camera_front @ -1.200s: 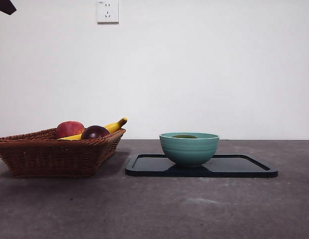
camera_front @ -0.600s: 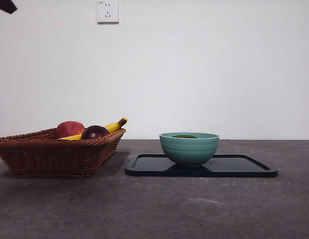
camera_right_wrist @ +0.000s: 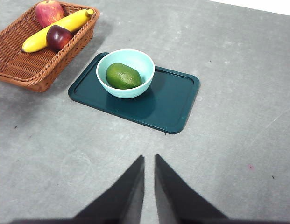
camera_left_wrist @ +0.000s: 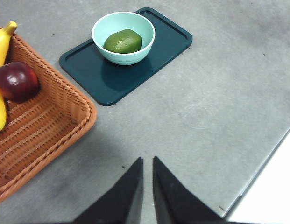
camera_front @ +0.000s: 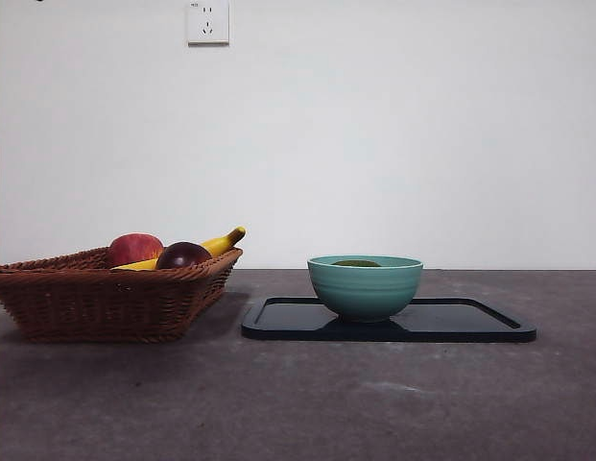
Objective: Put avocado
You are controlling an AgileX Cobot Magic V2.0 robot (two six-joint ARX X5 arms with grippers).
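Grey worktop (camera_front: pixel 307 403) fills the scene, with the wicker basket (camera_front: pixel 106 298) of fruit on one side and the dark tray (camera_right_wrist: pixel 163 107) beside it carrying the teal bowl (camera_front: pixel 365 288). Inside that bowl lies the avocado (camera_right_wrist: pixel 123 76), dark green, oval and dull-skinned, so the placing looks done. Left claw (camera_left_wrist: pixel 147 186) and right claw (camera_right_wrist: pixel 149 186) both hang high, jaws nearly together and empty; nothing more seems called for.

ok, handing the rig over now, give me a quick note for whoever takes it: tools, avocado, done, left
Left tool: shut, holding nothing, raised above bare table.
Right tool: shut, holding nothing, raised above bare table.
Avocado: lying in the teal bowl, which stands on the dark tray.
Wicker basket beside the tray holds an apple, a banana and a dark purple fruit.
Done: avocado placed.
Left: apparently nothing.
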